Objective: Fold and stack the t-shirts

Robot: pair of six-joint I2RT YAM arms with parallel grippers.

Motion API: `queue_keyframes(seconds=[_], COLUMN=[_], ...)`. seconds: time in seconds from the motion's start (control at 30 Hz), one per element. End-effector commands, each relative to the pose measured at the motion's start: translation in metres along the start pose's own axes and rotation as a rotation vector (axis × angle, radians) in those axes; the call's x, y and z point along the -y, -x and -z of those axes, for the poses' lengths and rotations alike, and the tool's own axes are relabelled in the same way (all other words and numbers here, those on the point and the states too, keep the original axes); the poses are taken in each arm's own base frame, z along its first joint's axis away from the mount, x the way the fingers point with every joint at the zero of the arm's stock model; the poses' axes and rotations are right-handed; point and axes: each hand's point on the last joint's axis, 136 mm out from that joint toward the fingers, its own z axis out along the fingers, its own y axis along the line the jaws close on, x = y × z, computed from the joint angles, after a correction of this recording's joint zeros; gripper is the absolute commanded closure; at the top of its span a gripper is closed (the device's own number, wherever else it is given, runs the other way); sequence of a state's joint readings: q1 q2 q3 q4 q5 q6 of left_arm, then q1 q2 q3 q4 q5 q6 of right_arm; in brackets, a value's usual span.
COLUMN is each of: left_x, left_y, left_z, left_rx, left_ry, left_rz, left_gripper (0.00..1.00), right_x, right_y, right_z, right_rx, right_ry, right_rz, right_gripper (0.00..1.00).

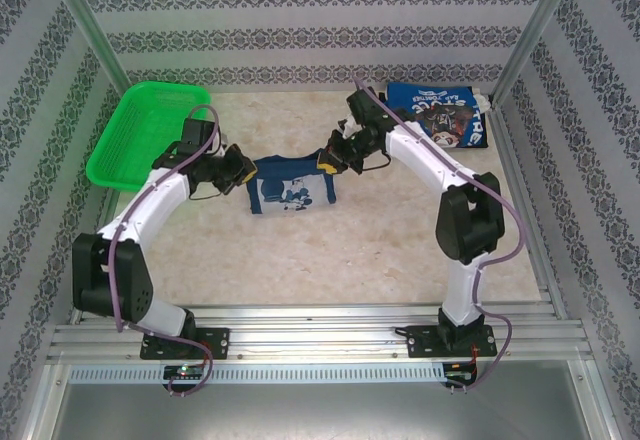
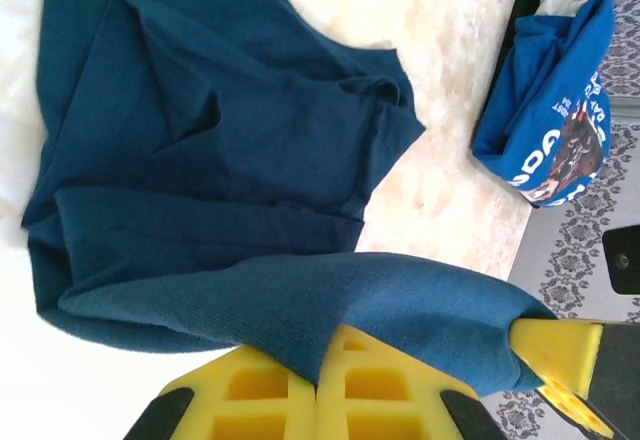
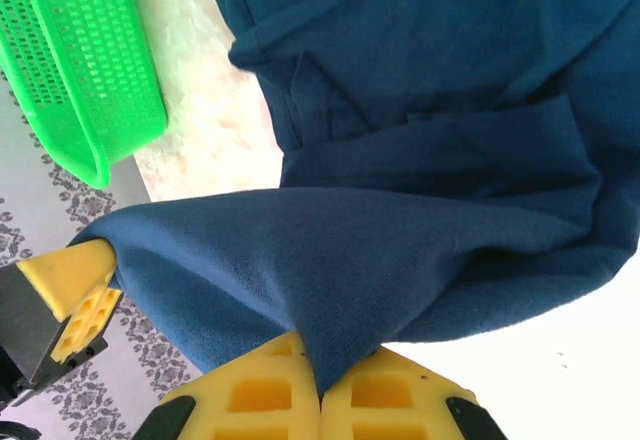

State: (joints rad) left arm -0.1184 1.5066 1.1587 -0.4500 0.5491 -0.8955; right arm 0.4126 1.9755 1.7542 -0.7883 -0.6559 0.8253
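The dark navy t-shirt [image 1: 291, 186] hangs stretched between my two grippers over the middle of the table, its white cartoon print facing the camera. My left gripper [image 1: 243, 169] is shut on its left top edge; in the left wrist view the yellow pads [image 2: 322, 380] pinch the navy cloth [image 2: 230, 160]. On the shirt's right top edge my right gripper [image 1: 330, 158] is shut, its yellow pads [image 3: 322, 390] clamping the cloth [image 3: 420, 160]. The brighter blue t-shirt [image 1: 440, 115] with white lettering lies folded flat at the back right corner.
A green plastic mesh basket [image 1: 145, 130] stands at the back left, its rim [image 3: 70, 70] near the navy shirt's left side. Patterned walls and metal posts enclose the table on three sides. The marble table top [image 1: 330, 260] lies bare between the hanging shirt and the arm bases.
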Motion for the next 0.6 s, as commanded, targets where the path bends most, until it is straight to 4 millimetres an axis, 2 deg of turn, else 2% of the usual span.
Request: queue_keyframes(seconds=[0.0, 0.33, 0.57], left_x=[0.01, -0.018, -0.029], left_y=[0.021, 0.051, 0.078], left_z=[-0.005, -0.051, -0.079], left_rx=[0.029, 0.008, 0.01], left_ry=[-0.043, -0.004, 0.0], left_rz=[-0.038, -0.015, 0.0], left_gripper=[1.0, 1.0, 1.0], right_x=[-0.002, 0.028, 0.036], right_y=[0.015, 0.056, 0.094], right_z=[0.001, -0.035, -0.058], right_rx=[-0.012, -0.04, -0.035], right_ry=[0.007, -0.016, 0.014], right_rz=[0.012, -0.038, -0.063], right_gripper=[0.93, 0.9, 0.87])
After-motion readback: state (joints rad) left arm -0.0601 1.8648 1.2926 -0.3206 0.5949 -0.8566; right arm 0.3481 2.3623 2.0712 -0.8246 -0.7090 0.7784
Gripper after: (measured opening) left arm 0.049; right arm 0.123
